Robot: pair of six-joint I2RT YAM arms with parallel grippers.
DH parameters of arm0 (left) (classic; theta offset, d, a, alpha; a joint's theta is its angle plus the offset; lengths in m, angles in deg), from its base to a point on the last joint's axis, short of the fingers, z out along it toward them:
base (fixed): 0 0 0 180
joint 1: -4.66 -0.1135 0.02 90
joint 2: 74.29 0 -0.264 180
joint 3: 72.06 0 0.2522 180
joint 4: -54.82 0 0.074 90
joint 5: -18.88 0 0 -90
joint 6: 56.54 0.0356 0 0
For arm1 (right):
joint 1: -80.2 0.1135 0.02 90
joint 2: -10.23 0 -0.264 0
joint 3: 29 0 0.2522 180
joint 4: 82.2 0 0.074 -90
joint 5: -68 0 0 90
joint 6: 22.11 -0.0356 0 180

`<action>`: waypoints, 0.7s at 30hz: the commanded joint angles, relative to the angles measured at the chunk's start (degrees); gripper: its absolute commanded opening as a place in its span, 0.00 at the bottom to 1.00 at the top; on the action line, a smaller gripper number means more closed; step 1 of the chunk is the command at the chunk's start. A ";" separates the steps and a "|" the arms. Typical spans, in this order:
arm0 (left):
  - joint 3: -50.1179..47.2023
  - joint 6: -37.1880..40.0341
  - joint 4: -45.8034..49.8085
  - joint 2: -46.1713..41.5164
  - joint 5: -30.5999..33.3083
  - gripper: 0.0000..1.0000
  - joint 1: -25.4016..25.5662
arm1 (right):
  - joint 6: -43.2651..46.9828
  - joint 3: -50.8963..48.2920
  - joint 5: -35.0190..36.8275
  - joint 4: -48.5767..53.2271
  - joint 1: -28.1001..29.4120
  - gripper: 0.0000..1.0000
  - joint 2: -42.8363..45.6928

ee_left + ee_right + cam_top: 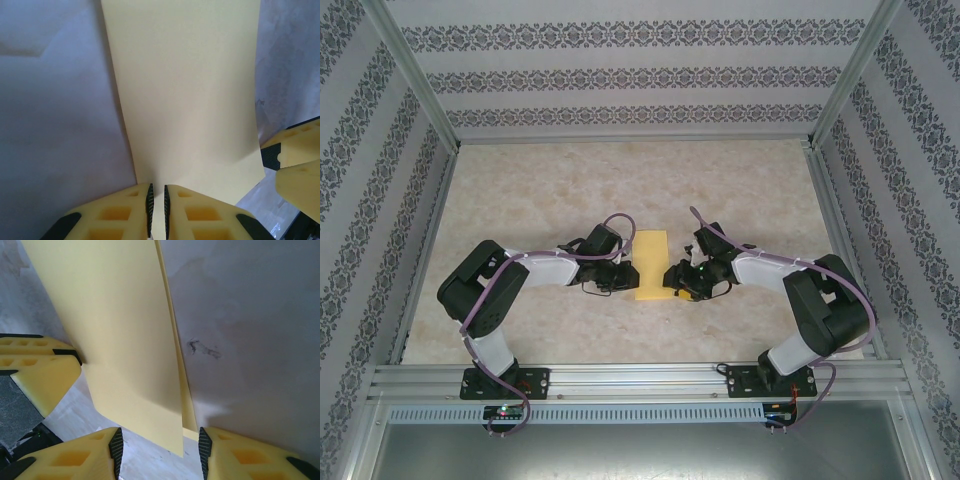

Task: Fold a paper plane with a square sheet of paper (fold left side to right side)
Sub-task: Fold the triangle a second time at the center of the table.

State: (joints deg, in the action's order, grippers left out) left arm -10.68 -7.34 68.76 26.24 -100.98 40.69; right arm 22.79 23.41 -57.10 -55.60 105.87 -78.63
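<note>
Paper: The yellow sheet of paper, already doubled into a narrow strip, lies at the centre of the overhead frame. Its long sides run from top to bottom of the picture.

Layers: In the right wrist view the under layer peeks out as a thin sliver along the right edge of the top layer, so the two edges do not quite match.

Risk, slip: If the layers slide against each other while one side is held, the mismatch will likely be pressed into any later crease and leave the plane lopsided.

Risk, crumple: The sheet is thin. A pull from either side while the other side is pinned could probably buckle or tear the lower end.

Risk, missed grip: The right side's corner sits shallow between the fingers, so a bite there may catch only one layer.

Left pincer: At the strip's lower left edge in the overhead frame. Its own camera shows the jaws all but together, with the paper showing ungripped through the slit between them.

Right pincer: At the strip's lower right edge, facing the other. The jaws stand apart with nothing gripped, and the strip's bottom corner hangs in the gap at the bottom centre of its own view, touching neither finger.

Tabletop: Pale marbled surface under the strip, with patterned walls around it.
</note>
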 commanded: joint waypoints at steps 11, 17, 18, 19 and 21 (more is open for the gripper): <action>-0.92 0.92 1.42 -0.64 1.38 0.19 0.77 | -1.85 0.80 -1.12 -2.66 1.39 0.44 -1.56; -1.05 0.91 1.39 -0.64 1.39 0.19 0.80 | -2.89 0.65 -1.25 -4.98 1.49 0.44 -2.98; -1.03 0.93 1.43 -0.56 1.37 0.19 0.78 | -3.27 0.62 -1.38 -5.74 1.49 0.44 -3.07; -0.96 0.97 1.48 -0.60 1.37 0.19 0.79 | -3.54 0.63 -1.47 -6.36 1.49 0.44 -3.15; -0.95 1.03 1.39 -0.60 1.36 0.19 0.80 | -4.00 0.80 -1.72 -7.60 1.38 0.43 -3.57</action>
State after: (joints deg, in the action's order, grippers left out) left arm -10.68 -7.34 68.76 26.24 -100.96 40.71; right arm 19.97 23.41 -58.12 -58.62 106.70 -80.42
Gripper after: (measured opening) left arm 0.189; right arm 0.434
